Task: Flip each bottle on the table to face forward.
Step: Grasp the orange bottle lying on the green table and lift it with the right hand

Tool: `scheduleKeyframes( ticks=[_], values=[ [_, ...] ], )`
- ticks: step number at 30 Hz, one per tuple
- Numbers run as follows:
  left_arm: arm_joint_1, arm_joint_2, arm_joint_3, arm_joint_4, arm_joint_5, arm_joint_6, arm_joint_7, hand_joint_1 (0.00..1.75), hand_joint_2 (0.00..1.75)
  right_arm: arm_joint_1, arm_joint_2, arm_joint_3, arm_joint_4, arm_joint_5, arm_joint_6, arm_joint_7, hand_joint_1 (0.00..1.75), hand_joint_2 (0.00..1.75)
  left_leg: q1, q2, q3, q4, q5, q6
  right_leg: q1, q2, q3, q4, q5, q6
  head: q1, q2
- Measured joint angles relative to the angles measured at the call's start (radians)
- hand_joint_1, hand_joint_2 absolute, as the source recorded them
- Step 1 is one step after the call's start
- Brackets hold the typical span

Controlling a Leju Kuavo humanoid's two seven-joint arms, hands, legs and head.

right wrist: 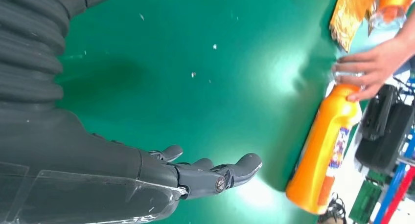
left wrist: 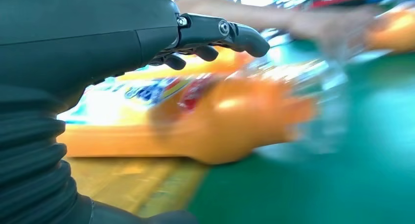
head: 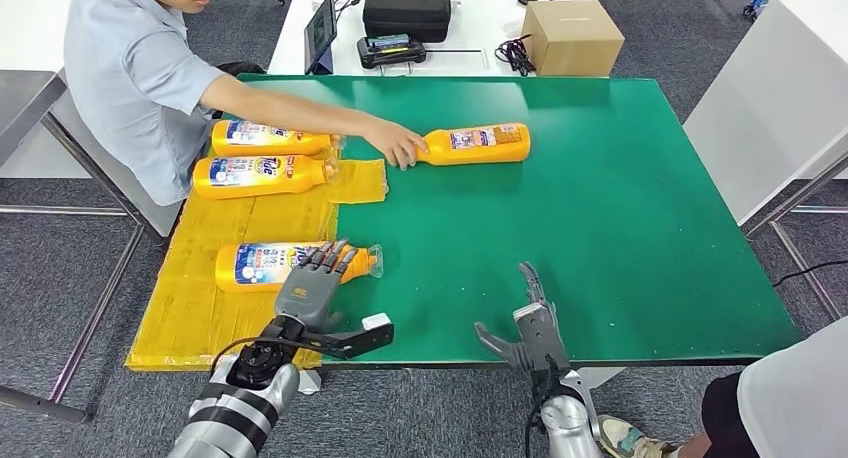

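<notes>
Four orange bottles lie on their sides. Two, a far bottle (head: 270, 136) and a second one (head: 262, 174), lie on the yellow mat (head: 190, 318). The nearest bottle (head: 262, 265) (left wrist: 230, 121) also lies on the mat, its clear cap reaching over the green table (head: 620, 238). My left hand (head: 315, 278) (left wrist: 98, 43) hovers over its neck, fingers (left wrist: 235, 33) straight and spread, gripping nothing. A fourth bottle (head: 478, 144) (right wrist: 323, 155) lies on the green surface, and a person's hand (head: 395, 143) (right wrist: 372, 67) holds its cap end. My right hand (head: 530, 323) (right wrist: 195, 175) is open above the table's front edge.
The person in a grey shirt (head: 140, 78) sits at the far left and reaches across the mat. Behind the table stand a cardboard box (head: 572, 36), a black case (head: 406, 8) and a tablet (head: 322, 30). Another person (head: 790, 398) stands at the near right corner.
</notes>
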Motion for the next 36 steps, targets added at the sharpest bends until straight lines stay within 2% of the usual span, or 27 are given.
scheduleKeyframes(
  ticks=[3,8,13,20,22,24,28,32,34,36],
  values=[
    [0.038,-0.017,0.005,-0.081,0.035,-0.003,-0.035,0.0,1.75,0.009,0.008,-0.009,-0.024,0.007,-0.014,-0.002,0.0,1.75,0.0,0.0,-0.003,0.0,0.0,0.0,0.0,0.0,-0.003,0.0,0.0,0.0,0.0,0.0],
    [0.136,-0.061,0.024,-0.27,0.194,-0.028,-0.147,0.0,1.75,0.058,0.04,-0.023,-0.131,0.007,-0.013,-0.026,0.0,1.75,0.0,0.0,-0.007,0.0,-0.001,-0.001,0.0,0.0,-0.008,0.0,0.0,0.0,0.0,0.0],
    [0.21,-0.086,0.01,-0.439,0.22,-0.045,-0.161,0.0,1.75,0.114,0.077,-0.022,-0.277,-0.003,0.02,-0.047,0.0,1.75,0.0,0.0,-0.01,0.0,-0.001,-0.001,0.0,0.0,-0.011,0.0,-0.001,0.0,0.0,0.0],
    [0.248,-0.094,-0.004,-0.536,0.244,-0.023,-0.172,0.0,1.75,0.149,0.095,-0.009,-0.377,-0.017,0.022,-0.075,0.0,1.75,0.0,0.0,-0.01,0.0,-0.001,-0.001,0.0,0.0,-0.01,0.0,0.0,0.0,0.0,0.0],
    [0.267,-0.098,-0.009,-0.575,0.274,-0.004,-0.182,0.0,1.75,0.165,0.099,0.007,-0.419,-0.032,0.013,-0.071,0.0,0.87,0.0,0.0,-0.01,0.0,-0.001,-0.001,0.0,0.0,-0.01,0.0,0.0,0.0,0.0,0.0],
    [0.295,-0.103,-0.015,-0.624,0.319,0.004,-0.194,0.0,1.75,0.18,0.101,0.027,-0.459,-0.053,-0.003,-0.031,0.0,0.0,0.0,0.001,-0.01,0.0,-0.001,-0.001,0.0,0.0,-0.011,0.0,-0.001,0.0,0.0,0.0],
    [0.378,-0.115,-0.022,-0.731,0.461,0.003,-0.245,0.0,1.75,0.202,0.102,0.069,-0.513,-0.046,-0.08,0.055,0.0,0.0,0.0,0.001,-0.01,0.0,-0.002,-0.001,0.0,0.0,-0.012,0.0,-0.001,0.0,0.0,0.0],
    [0.439,-0.116,-0.031,-0.82,0.683,-0.077,-0.326,0.0,1.75,0.218,0.099,0.114,-0.561,0.032,-0.154,0.058,0.0,0.0,0.0,0.001,-0.01,0.0,-0.002,-0.002,0.0,0.0,-0.013,0.0,-0.001,-0.001,0.0,0.0],
    [0.455,-0.116,-0.032,-0.848,0.721,-0.095,-0.342,0.0,1.75,0.225,0.096,0.132,-0.581,0.053,-0.164,0.052,0.0,0.0,0.001,0.001,-0.01,0.0,-0.002,-0.002,0.0,0.0,-0.013,0.0,-0.001,-0.001,0.0,0.0],
    [0.465,-0.116,-0.032,-0.867,0.728,-0.1,-0.345,0.0,1.75,0.231,0.092,0.144,-0.594,0.058,-0.167,0.05,0.0,0.87,0.001,0.001,-0.01,0.0,-0.002,-0.002,0.0,0.0,-0.012,0.0,-0.001,-0.001,0.0,0.0]
  ],
)
